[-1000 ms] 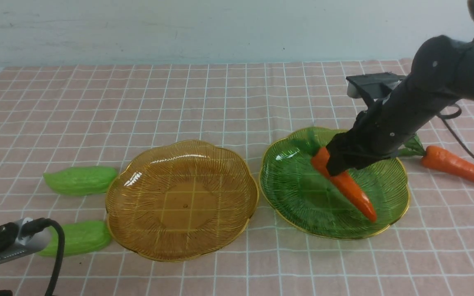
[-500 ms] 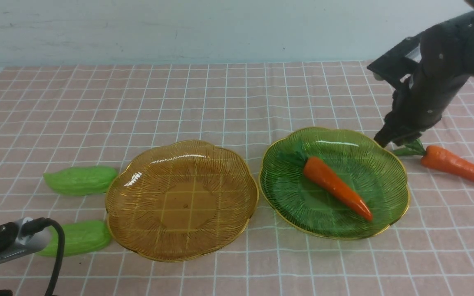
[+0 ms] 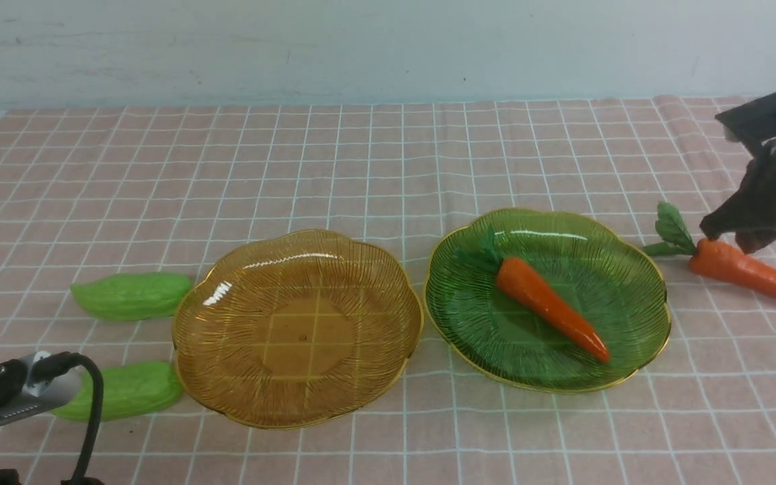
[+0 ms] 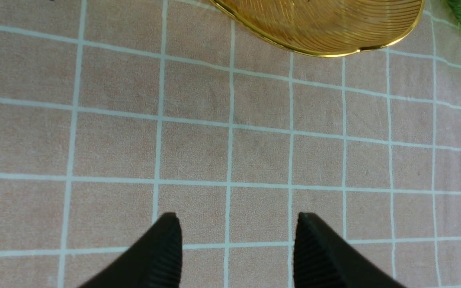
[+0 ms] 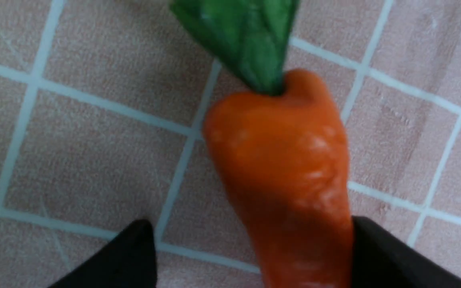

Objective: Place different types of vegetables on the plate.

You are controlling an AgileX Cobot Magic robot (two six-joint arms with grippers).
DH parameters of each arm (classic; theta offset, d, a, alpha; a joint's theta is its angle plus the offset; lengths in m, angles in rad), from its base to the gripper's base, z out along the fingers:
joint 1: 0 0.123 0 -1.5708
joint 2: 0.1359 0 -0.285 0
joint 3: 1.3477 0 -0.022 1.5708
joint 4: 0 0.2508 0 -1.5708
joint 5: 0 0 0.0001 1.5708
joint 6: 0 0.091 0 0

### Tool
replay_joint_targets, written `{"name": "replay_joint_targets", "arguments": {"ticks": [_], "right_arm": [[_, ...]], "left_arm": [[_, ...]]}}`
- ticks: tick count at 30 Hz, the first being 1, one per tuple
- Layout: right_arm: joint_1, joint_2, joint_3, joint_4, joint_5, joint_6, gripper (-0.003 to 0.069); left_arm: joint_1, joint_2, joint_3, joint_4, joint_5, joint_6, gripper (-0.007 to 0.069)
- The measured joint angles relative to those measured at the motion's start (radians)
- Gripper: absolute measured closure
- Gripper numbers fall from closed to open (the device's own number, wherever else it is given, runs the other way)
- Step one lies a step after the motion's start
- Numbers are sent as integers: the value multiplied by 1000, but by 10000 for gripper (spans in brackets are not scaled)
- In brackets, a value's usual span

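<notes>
One orange carrot lies in the green plate. A second carrot lies on the cloth to that plate's right. My right gripper is low over its thick end, just behind the green leaves. In the right wrist view this gripper is open and straddles the carrot; one finger touches it and a gap remains on the other side. Two light green gourds lie left of the amber plate. My left gripper hangs open over bare cloth.
The left arm's wrist camera and cable cover part of the nearer gourd at the front left. A pink checked cloth covers the table up to a pale wall. The amber plate's rim lies ahead of the left fingers.
The right gripper let go of the carrot in the green plate, lifted, and swung right to the second carrot, where its jaws stand open. The left arm stayed put.
</notes>
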Motion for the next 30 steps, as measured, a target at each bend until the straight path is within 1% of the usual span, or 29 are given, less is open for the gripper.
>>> {"name": "replay_joint_targets", "arguments": {"ticks": [1, 3, 5, 8, 9, 10, 14, 15, 18, 19, 21, 22, 23, 26, 28, 30], "right_arm": [[0, 0, 1, 1, 0, 0, 92], [0, 1, 0, 4, 1, 0, 142], [0, 3, -8, 4, 16, 0, 246], [0, 8, -33, 4, 73, 0, 373], [0, 9, -48, 4, 97, 0, 413], [0, 9, -78, 5, 141, 1, 429], [0, 6, -215, 62, 277, 32, 415], [0, 3, -233, 77, 287, 38, 415], [0, -26, -305, 228, 306, 84, 415], [0, -44, -308, 304, 308, 89, 415], [4, -68, -304, 393, 316, 96, 415], [13, -82, -285, 485, 320, 94, 415], [26, -89, -266, 534, 323, 82, 415], [70, -91, -218, 577, 324, 64, 415], [111, -85, -191, 563, 327, 57, 415], [151, -76, -177, 522, 331, 56, 415]], "left_arm": [[0, 0, 0, 0, 0, 0, 267], [0, 0, 0, 0, 0, 0, 267], [0, 0, 0, 0, 0, 0, 267], [0, 0, 0, 1, 0, 0, 267], [0, 0, 0, 1, 0, 0, 267], [0, 0, 0, 1, 0, 0, 267], [0, 0, 0, 2, 0, 0, 267], [0, 0, 0, 2, 0, 0, 267], [0, 0, 0, 2, 0, 0, 267], [0, 0, 0, 2, 0, 0, 267], [0, 0, 0, 2, 0, 0, 267], [0, 0, 0, 2, 0, 0, 267], [0, 0, 0, 2, 0, 0, 267], [0, 0, 0, 2, -1, 0, 267], [0, 0, 0, 3, -1, 0, 267], [0, 0, 0, 5, -1, 0, 267]]}}
